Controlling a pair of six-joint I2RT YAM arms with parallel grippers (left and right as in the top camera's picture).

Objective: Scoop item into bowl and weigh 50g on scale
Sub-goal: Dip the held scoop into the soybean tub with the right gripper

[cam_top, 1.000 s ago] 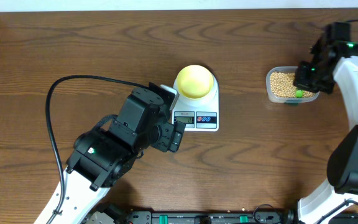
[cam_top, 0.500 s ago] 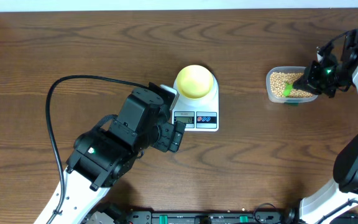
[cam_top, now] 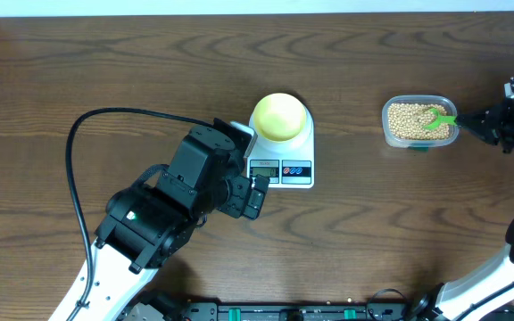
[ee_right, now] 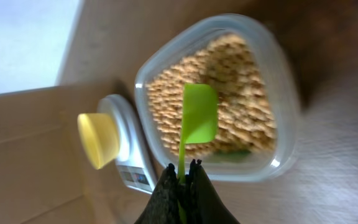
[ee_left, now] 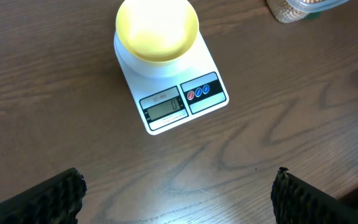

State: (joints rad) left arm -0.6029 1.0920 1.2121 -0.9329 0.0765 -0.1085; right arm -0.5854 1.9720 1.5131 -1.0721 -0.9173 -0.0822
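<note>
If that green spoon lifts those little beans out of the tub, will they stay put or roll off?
Probably roll easily: the beans are small, round and loose. The green spoon looks shallow, so a tilt would likely spill some. Its handle, pinched in the right claw, looks thin and may flex slightly.

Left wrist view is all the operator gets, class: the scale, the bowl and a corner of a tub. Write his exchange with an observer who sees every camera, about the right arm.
Operator: What is the right gripper doing?
Observer: The right gripper is shut on the handle of a green spoon.
Operator: Where is the scoop?
Observer: Over the beans in the clear tub; some show on it.
Operator: How full is that tub?
Observer: Beans cover its floor wherever it shows.
</note>
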